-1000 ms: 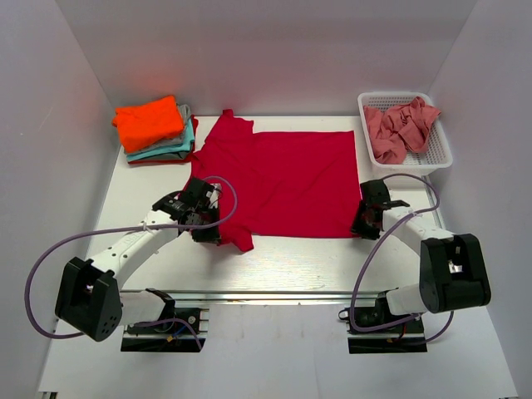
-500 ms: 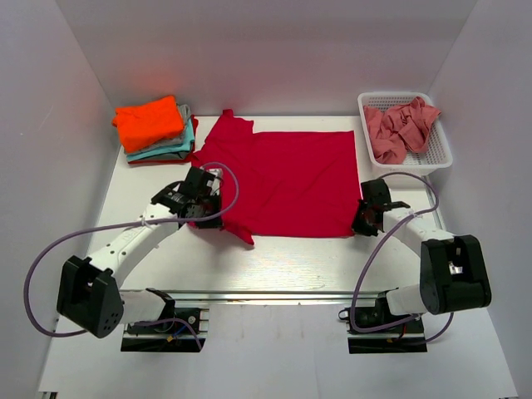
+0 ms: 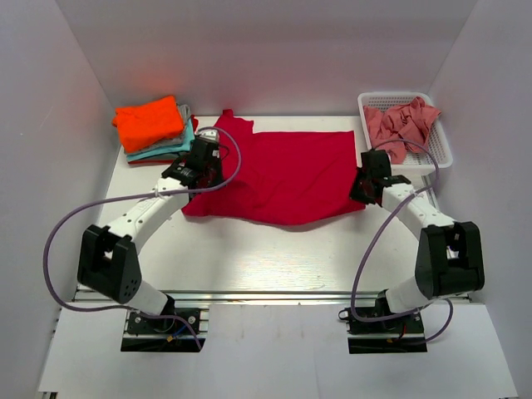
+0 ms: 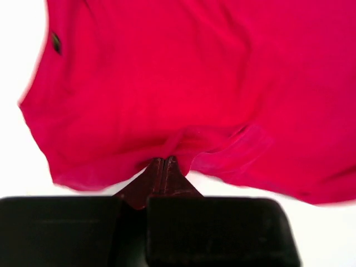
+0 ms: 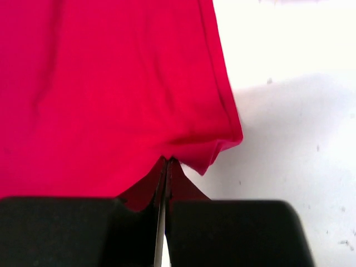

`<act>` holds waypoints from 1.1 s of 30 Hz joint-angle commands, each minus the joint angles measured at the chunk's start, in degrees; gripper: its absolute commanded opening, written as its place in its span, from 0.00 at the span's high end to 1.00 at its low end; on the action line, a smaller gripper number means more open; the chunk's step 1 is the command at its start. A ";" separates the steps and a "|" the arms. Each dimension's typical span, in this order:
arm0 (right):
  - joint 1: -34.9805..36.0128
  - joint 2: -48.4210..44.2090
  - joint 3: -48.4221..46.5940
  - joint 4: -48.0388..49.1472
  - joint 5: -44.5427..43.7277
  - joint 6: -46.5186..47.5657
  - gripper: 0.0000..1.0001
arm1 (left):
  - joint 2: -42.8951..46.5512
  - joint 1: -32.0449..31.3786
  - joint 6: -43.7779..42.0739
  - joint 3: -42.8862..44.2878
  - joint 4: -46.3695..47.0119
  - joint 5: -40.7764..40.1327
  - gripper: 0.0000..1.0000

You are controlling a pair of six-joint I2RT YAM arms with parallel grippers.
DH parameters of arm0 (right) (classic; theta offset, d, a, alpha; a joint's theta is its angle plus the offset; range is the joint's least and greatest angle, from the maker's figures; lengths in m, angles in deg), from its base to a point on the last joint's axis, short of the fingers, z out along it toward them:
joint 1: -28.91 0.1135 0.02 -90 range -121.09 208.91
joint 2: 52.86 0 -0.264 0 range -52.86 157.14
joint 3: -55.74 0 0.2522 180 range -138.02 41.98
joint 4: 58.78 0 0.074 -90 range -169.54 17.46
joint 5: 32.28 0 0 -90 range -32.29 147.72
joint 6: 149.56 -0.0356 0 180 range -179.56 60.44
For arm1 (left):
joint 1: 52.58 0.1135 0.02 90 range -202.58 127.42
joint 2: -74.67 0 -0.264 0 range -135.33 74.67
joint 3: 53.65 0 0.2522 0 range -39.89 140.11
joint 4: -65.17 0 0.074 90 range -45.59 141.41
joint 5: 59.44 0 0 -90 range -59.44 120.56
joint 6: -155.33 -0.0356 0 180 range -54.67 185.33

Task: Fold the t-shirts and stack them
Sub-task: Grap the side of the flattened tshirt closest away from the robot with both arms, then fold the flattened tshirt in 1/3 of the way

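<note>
A crimson red t-shirt (image 3: 278,174) lies spread on the white table, its near edge lifted and folding toward the back. My left gripper (image 3: 202,165) is shut on its near left edge; the left wrist view shows the cloth (image 4: 167,89) pinched at the fingertips (image 4: 163,161). My right gripper (image 3: 366,181) is shut on the near right corner, seen in the right wrist view (image 5: 111,94) at the fingertips (image 5: 167,162). A stack of folded shirts (image 3: 155,129), orange on top over teal, grey and red, sits at the back left. Salmon-pink shirts (image 3: 401,126) lie crumpled in the basket.
A white mesh basket (image 3: 443,154) stands at the back right corner. White walls close the table on three sides. The bare white table (image 3: 274,253) shows in front of the shirt.
Both grippers have moved toward the back, carrying the shirt's near edge with them. The near edge has risen off the table and the shirt now looks shorter front to back.
</note>
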 commanded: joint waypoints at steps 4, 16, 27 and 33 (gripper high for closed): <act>-0.13 5.33 -9.77 0.17 -3.20 1.02 1.00 | -4.10 2.77 -4.63 5.13 8.74 -6.88 1.00; -0.39 16.92 -22.25 -2.11 -9.17 4.01 1.00 | -17.72 7.26 -15.44 13.39 20.26 -5.12 1.00; -1.10 28.88 -36.32 -6.41 -13.22 4.44 0.91 | -33.45 10.43 -17.82 27.70 21.68 -2.39 0.88; -0.66 27.14 -36.17 -3.19 -2.89 7.87 0.36 | -38.29 11.04 -17.29 37.12 13.94 -0.74 0.00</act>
